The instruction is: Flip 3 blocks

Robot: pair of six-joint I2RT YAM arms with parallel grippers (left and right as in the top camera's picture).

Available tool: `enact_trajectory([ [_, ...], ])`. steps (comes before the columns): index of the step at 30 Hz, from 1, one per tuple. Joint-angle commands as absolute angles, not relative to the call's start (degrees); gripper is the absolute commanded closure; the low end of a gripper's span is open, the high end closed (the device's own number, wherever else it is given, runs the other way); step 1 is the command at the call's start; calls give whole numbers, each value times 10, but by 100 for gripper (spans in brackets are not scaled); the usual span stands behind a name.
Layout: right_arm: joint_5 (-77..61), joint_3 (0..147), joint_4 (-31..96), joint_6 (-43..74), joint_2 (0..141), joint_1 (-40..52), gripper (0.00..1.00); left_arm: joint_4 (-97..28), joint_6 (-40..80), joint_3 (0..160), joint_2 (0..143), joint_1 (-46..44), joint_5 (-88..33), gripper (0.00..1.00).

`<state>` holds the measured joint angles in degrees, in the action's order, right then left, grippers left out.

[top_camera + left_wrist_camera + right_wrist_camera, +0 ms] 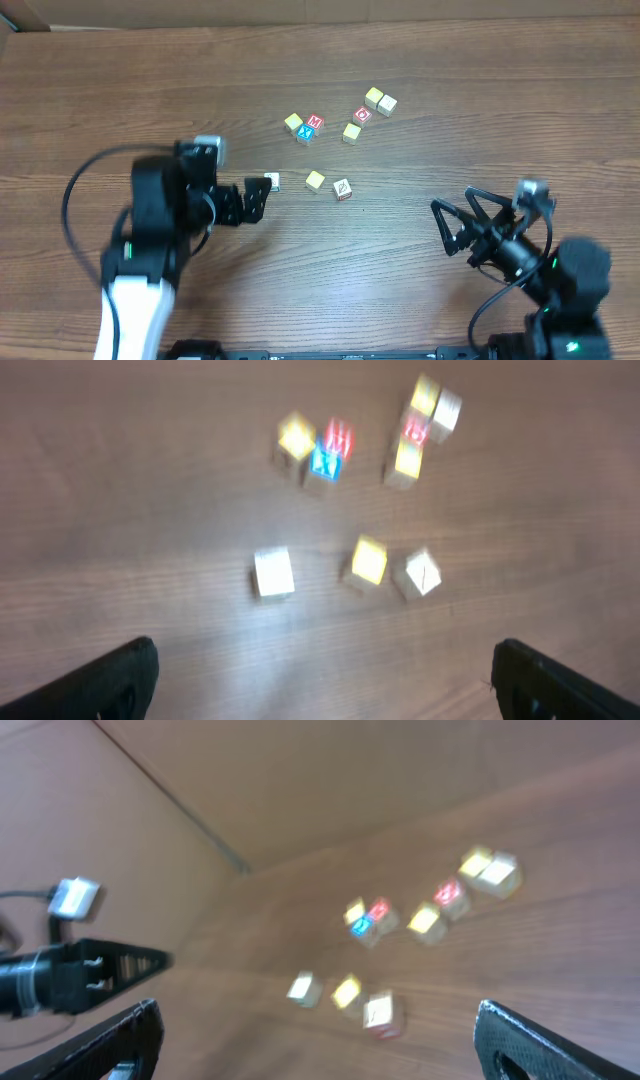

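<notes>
Plainly, the 3 blocks lie in a short row near the middle of the table (520, 90): a white-faced block (271, 182) on the left, a yellow-faced block (315, 181) in the middle, and a red-edged block (343, 189) with a dark drawing on the right. They sit near each other, but gaps show between them. The left gripper (262, 198) has its jaws spread wide and holds nothing. Overhead, the white-faced block sits right at its upper fingertip, though contact cannot be told. From the left wrist, that block lies ahead of the fingers, not between them. The right gripper (450, 197) is well apart to the right, jaws also wide and empty. Farther back sit the red M cube (314, 123), blue X cube (306, 134), red O cube (363, 114), and 4 more yellow or pale cubes.
</notes>
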<state>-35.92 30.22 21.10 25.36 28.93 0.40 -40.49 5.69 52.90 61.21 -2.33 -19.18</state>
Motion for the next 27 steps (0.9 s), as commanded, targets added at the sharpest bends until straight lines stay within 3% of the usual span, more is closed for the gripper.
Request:
enact_trajectory([
  [1,-402,417,315,262,376,4,0,-470,48,630,706,-43,-207,0],
  [5,-401,540,549,269,502,4,0,-537,60,695,784,-54,-218,0],
  [8,-400,576,670,189,578,8,0,-540,61,700,813,-54,-241,0],
  [11,-391,576,717,112,624,24,0,-540,67,700,832,-54,-240,0],
  [18,-374,576,723,108,680,40,0,-540,67,700,860,-54,-241,0],
  [19,-374,576,722,108,687,40,0,-542,67,700,863,-54,-241,16],
  [20,-373,576,719,108,692,40,0,-544,66,700,866,-54,-241,21],
  [22,-360,576,706,108,701,40,0,-544,67,700,868,-54,-239,0],
  [27,-343,576,690,108,715,40,0,-544,66,700,868,-54,-238,0],
])
